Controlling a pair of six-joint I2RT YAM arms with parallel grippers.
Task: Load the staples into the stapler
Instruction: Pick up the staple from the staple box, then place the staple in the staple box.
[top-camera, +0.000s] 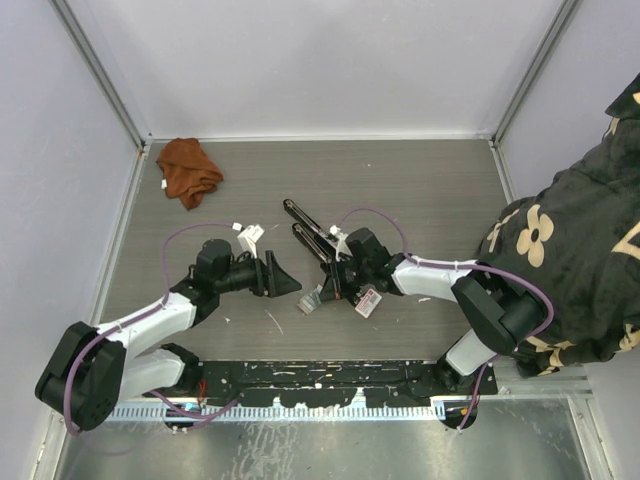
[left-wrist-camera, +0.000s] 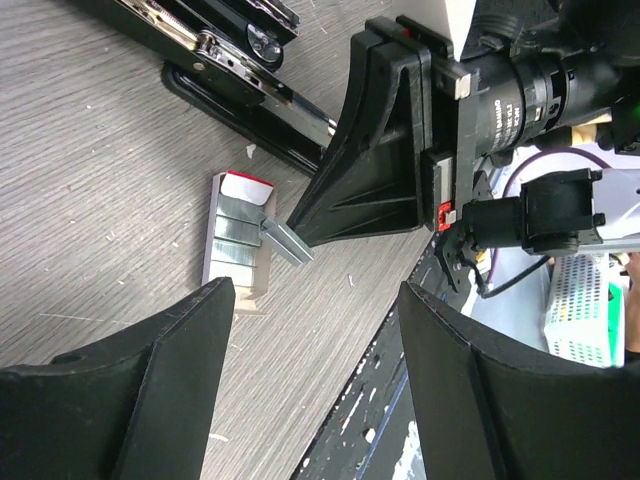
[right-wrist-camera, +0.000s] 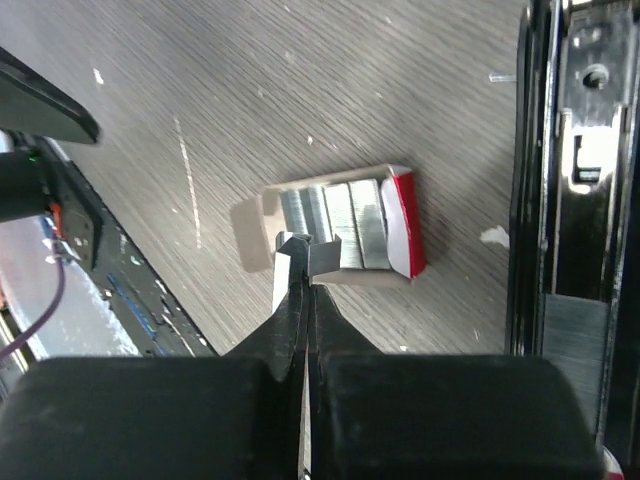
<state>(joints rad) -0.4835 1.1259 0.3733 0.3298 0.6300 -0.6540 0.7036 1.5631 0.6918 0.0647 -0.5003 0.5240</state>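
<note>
Staples (right-wrist-camera: 340, 225) btwn stapler (right-wrist-camera: 575, 180) & base rail (top-camera: 320, 382)

Staples (right-wrist-camera: 345, 225) shiny metal; table (top-camera: 420, 190) matt woodgrain; stapler (right-wrist-camera: 580, 150) glossy blk, metal rail.

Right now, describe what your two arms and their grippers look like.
Both the left arm and the right arm are white shells with black joints, each with a purple cable looped alongside. The left gripper and right gripper have black, wedge-shaped fingers with triangular ribs. Small red tabs mark the right one's finger mounts.
</note>
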